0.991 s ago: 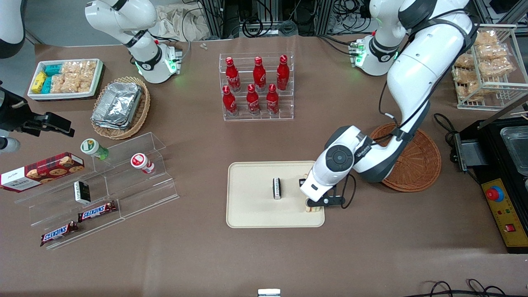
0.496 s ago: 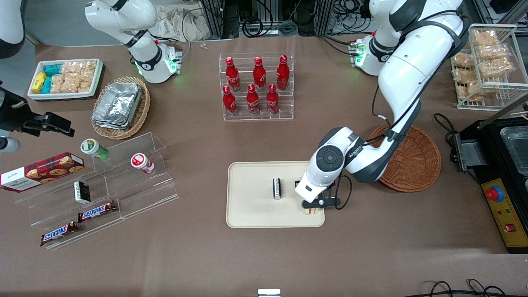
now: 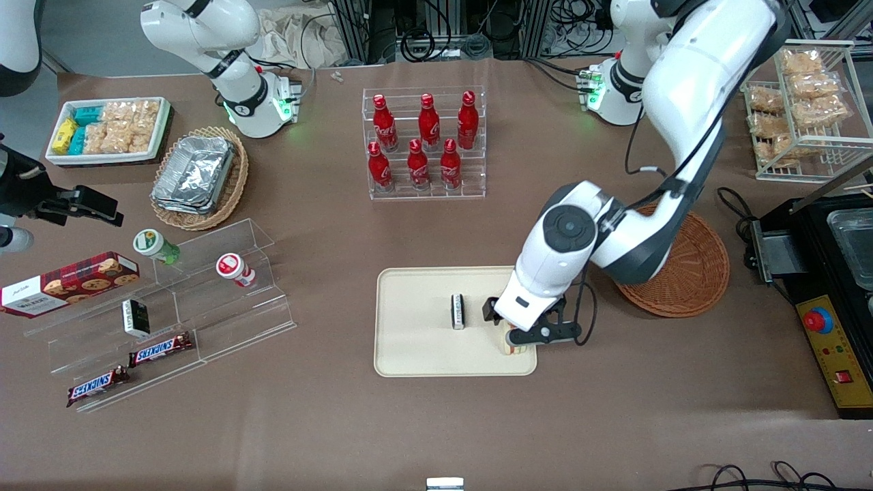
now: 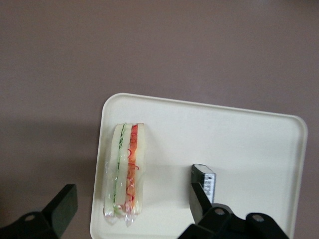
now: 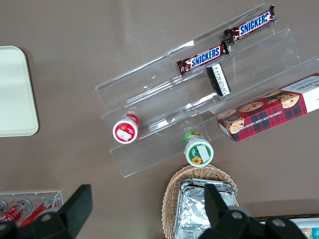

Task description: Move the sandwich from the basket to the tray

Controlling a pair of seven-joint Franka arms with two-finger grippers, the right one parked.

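Left wrist view: sandwich (image 4: 124,172) sat on edge on the tray (image 4: 239,144), close to one short rim, clear of the tool (image 4: 130,211). Tool fingers (image 4: 62,205) were spread wide, one to each side of the sandwich, neither touching it. A small dark packet (image 4: 205,182) stood on the tray beside one finger. Front view: tool (image 3: 513,332) hovered over the tray's corner nearest the basket (image 3: 696,273); basket held nothing visible.

Six red bottles (image 3: 423,143); two Snickers bars (image 3: 160,350) (one sandwich (image 4: 124,172))
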